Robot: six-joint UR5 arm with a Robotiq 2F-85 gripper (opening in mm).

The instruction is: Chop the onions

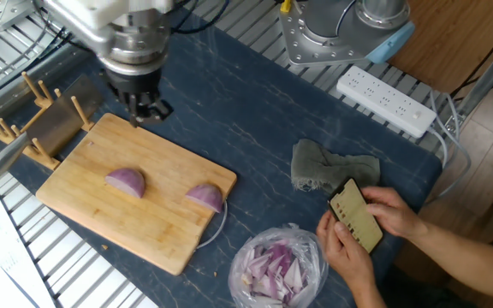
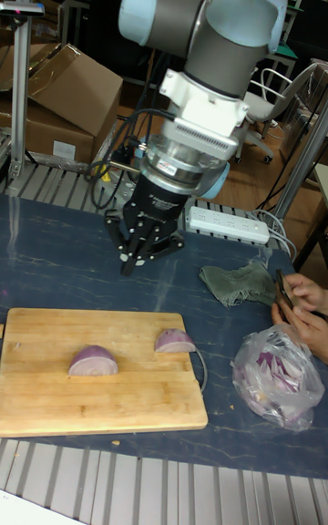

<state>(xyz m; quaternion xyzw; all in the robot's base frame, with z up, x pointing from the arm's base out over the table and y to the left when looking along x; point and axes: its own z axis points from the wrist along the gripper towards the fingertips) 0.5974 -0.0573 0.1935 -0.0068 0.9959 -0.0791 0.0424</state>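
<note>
Two red onion halves lie dome-up on the wooden cutting board, one near its middle and one at its right edge. My gripper hangs above the dark table just past the board's far edge, up and behind the left onion. Its fingers are closed, with nothing between them.
A knife rests in a wooden rack left of the board. A clear bag of chopped onion bits sits right of the board. Further right are a grey cloth, a person's hands holding a device, and a power strip.
</note>
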